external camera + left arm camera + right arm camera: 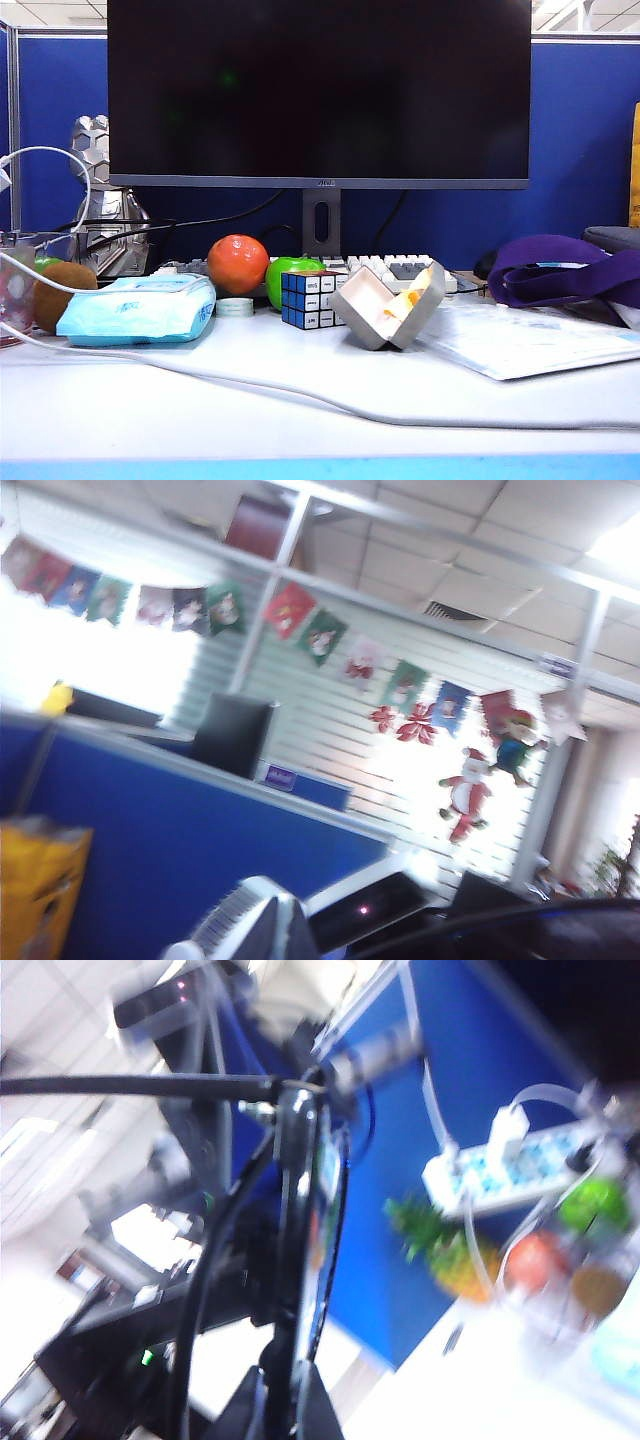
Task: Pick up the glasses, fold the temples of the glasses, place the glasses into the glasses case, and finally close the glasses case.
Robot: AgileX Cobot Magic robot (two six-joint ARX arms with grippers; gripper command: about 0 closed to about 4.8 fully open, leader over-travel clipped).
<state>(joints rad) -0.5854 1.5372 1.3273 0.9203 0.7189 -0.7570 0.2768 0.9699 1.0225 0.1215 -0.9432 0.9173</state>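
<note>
I see the oblong grey felt clamshell glasses case (pixel 390 307) standing ajar; left gripper shut, right gripper shut too

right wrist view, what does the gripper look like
Only a blurred black wedge of the right gripper shows, close to the lens; no markings are readable. The left gripper's fingertips show at the bottom of its wrist view, and the exterior view shows neither arm.
</note>
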